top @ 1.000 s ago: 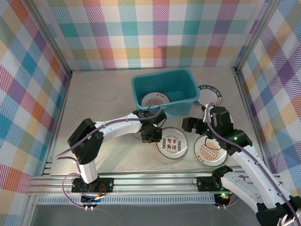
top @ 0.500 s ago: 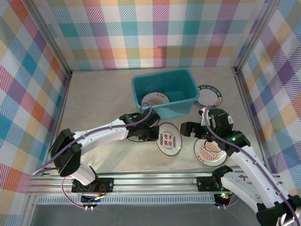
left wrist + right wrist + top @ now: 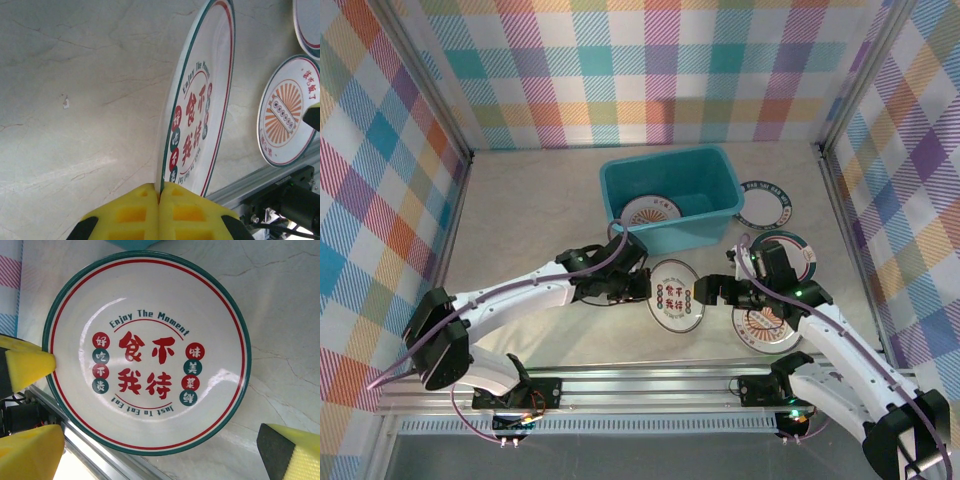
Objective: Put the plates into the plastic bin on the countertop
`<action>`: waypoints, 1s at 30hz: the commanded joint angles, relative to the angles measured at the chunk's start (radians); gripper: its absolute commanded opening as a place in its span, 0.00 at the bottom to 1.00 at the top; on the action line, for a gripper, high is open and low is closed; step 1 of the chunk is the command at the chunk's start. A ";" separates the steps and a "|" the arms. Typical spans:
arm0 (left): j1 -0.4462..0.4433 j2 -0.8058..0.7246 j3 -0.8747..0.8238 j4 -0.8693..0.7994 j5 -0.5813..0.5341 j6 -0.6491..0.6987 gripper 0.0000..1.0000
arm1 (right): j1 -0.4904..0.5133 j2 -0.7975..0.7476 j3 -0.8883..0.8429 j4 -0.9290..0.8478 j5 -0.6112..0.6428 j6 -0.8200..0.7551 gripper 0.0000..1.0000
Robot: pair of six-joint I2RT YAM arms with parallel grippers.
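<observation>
Nearest you, along the aluminium rail point(image 3: 650, 385), both arm bases sit bolted. Just beyond it, on the beige-grey matte countertop point(image 3: 530, 220), lies a small round white plate with an orange sunburst centre point(image 3: 767, 328), partly under the right arm. Beside it to the left is the small round white plate with a green-and-red rim and red Chinese characters point(image 3: 677, 296) (the words "Enjoy The Moment" read clearly from the right wrist). Your left gripper point(image 3: 632, 285) is pinched tight on that plate's left rim, its yellow foam pads point(image 3: 135, 215) pressed together with the rim between them. You cannot tell whether the plate's far edge touches the countertop. Your right gripper point(image 3: 713, 293) hangs at the plate's right side with its jaws spread wide, gripping nothing.

A little farther, a dark-rimmed round plate point(image 3: 800, 255) lies half hidden beneath the right arm. Farther still stands the teal-blue rectangular plastic bin point(image 3: 690, 235), holding one orange-patterned plate point(image 3: 650, 212) on its floor. Another dark-rimmed plate point(image 3: 765, 205) lies on the countertop just beside the bin's right wall. Behind everything rise the colourful plaid walls point(image 3: 650, 70).
</observation>
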 commanded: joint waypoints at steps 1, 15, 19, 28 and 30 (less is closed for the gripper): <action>0.022 -0.068 -0.006 0.052 0.048 0.003 0.00 | -0.022 -0.018 -0.019 0.040 -0.053 -0.078 0.98; 0.047 -0.147 -0.034 0.086 0.099 -0.037 0.00 | -0.087 0.026 -0.080 0.122 -0.135 -0.068 0.82; 0.047 -0.161 -0.029 0.090 0.100 -0.047 0.00 | -0.112 0.049 -0.077 0.129 -0.170 -0.061 0.78; 0.046 -0.190 -0.028 0.106 0.108 -0.070 0.00 | -0.139 0.097 -0.074 0.170 -0.243 -0.041 0.64; 0.046 -0.195 -0.031 0.106 0.107 -0.071 0.00 | -0.143 0.101 -0.077 0.194 -0.266 -0.020 0.60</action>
